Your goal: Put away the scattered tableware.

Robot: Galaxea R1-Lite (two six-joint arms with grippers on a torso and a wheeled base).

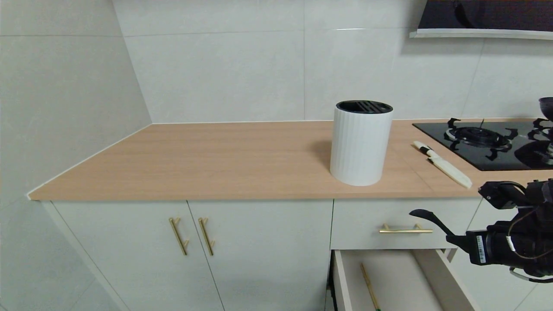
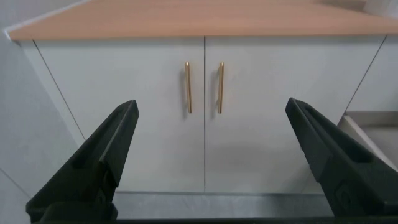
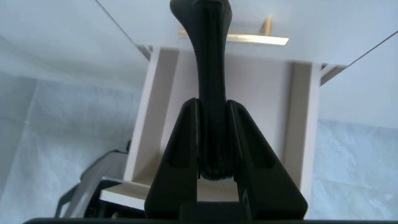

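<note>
The right gripper (image 3: 211, 109) has its jaws clamped on a black utensil (image 1: 425, 214), whose curved end sticks out ahead of them above the open drawer (image 1: 341, 276). A chopstick (image 1: 369, 280) lies in the drawer, below that tip. On the surface (image 1: 216, 160) above these jaws lie a knife (image 1: 443, 165) and, farther off, a white ribbed holder (image 1: 362, 142). The left gripper (image 2: 210, 106) has its jaws wide apart, facing two cupboard doors (image 2: 143, 124) with gold handles.
</note>
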